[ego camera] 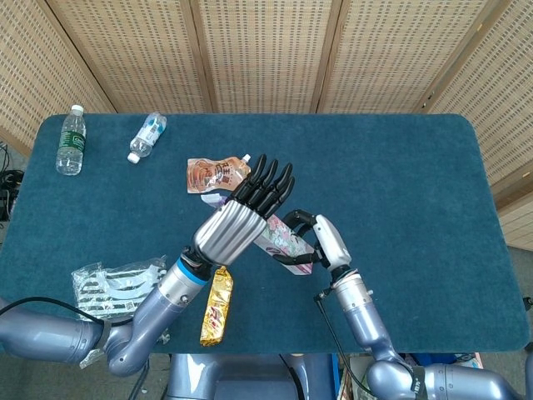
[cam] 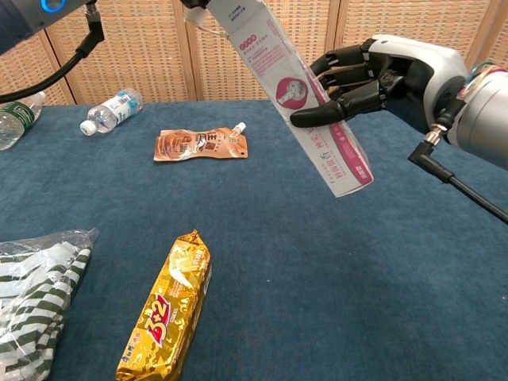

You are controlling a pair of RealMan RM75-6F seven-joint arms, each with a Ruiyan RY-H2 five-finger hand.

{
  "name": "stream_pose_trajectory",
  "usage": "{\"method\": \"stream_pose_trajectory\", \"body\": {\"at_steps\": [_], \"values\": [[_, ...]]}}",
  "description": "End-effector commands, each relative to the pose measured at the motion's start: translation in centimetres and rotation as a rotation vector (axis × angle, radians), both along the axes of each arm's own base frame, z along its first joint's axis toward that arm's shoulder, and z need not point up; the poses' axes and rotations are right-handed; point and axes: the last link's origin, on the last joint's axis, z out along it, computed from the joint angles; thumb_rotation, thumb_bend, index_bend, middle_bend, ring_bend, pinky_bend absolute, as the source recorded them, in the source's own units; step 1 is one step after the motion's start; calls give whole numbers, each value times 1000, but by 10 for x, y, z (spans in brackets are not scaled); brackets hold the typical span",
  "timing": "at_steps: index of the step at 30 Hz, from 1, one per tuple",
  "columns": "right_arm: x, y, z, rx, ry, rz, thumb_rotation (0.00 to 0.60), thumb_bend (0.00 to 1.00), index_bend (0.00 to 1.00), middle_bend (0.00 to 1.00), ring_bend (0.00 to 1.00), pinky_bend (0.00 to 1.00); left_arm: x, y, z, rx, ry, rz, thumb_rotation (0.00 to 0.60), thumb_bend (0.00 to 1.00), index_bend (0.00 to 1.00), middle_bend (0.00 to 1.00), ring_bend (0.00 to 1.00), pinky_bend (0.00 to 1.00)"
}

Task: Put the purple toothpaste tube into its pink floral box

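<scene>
Blue felt covers the table [ego camera: 400,192], backed by woven cane panels. Nearest the robot lie a gold snack bar [cam: 164,309] and, to its left, a striped plastic bag [cam: 32,294]. Above them the pink floral box [cam: 305,103] is held tilted in the air, its lower end well above the table. The right hand [cam: 373,79] grips it, with the thumb across the front face and the other fingers behind. The left hand [ego camera: 241,221] is raised over the box's upper end, fingers straight and together; whether it holds the box there cannot be told. A bit of purple shows beside that hand in the head view, too small to identify. Farther back lies a brown spouted pouch [cam: 200,145], then a fallen water bottle [cam: 111,111] and another fallen bottle [ego camera: 72,140] at the far left.
</scene>
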Motion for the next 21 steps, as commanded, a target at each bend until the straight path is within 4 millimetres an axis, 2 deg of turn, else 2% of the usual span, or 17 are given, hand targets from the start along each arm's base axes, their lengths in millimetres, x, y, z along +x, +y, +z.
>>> {"method": "stream_pose_trajectory", "body": {"at_steps": [1, 13, 18, 21], "values": [[-2, -1, 1, -2, -4, -10, 600, 88, 568, 457, 423, 537, 0, 0, 1, -28, -17, 7, 600, 37, 0, 0, 0, 0], [-5, -2, -2, 0, -4, -18, 600, 89, 567, 457, 423, 537, 4, 6, 19, -33, -130, -26, 600, 23, 0, 0, 0, 0], [-8, -3, 0, -14, 6, -20, 600, 89, 568, 457, 423, 537, -2, 5, 22, -32, -123, -24, 600, 29, 0, 0, 0, 0], [-15, -4, 2, -29, 29, -26, 600, 90, 568, 458, 423, 537, -13, 4, 26, -62, -160, 18, 600, 40, 0, 0, 0, 0]]}}
